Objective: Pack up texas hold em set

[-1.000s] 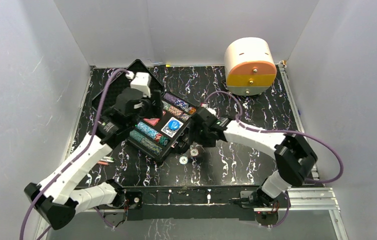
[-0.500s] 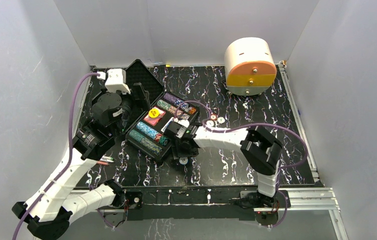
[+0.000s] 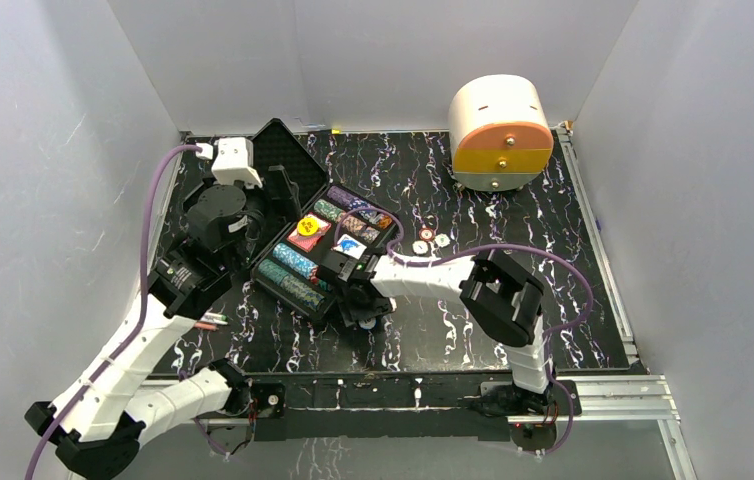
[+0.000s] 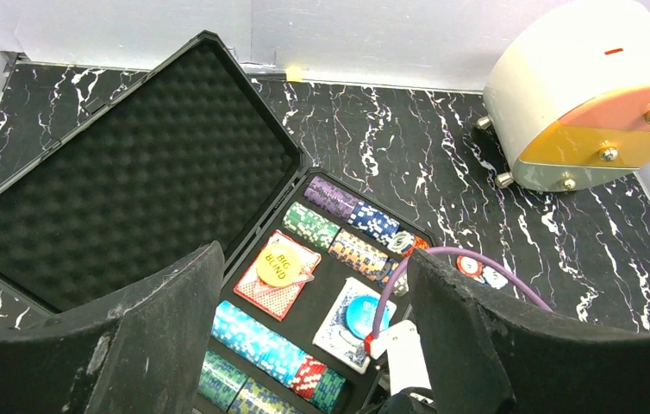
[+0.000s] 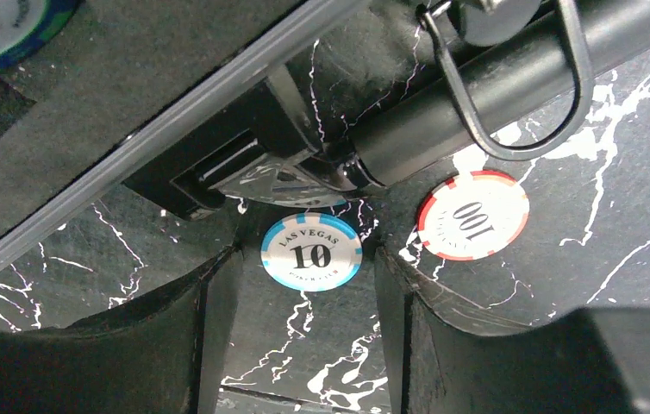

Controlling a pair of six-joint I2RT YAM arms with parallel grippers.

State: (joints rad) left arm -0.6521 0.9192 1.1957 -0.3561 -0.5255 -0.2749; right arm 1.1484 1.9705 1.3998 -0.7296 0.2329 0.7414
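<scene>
Now | blue 10 chip [image 5: 311,252] | lies flat between right fingers [image 5: 175,345]

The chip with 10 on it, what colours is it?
The chip is white with blue edging; right wrist view.

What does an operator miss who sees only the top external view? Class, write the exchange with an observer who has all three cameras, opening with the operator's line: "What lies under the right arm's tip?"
Observer: A blue-and-white chip marked 10 lies flat on the table between the open right jaws, and neither jaw touches it.
Operator: Is any other loose chip there?
Observer: A red-and-white chip marked 100 lies just outside one jaw, below the case's handle.
Operator: What is the yellow disc in the case?
Observer: It reads BIG BLIND and rests on the red deck.
</scene>
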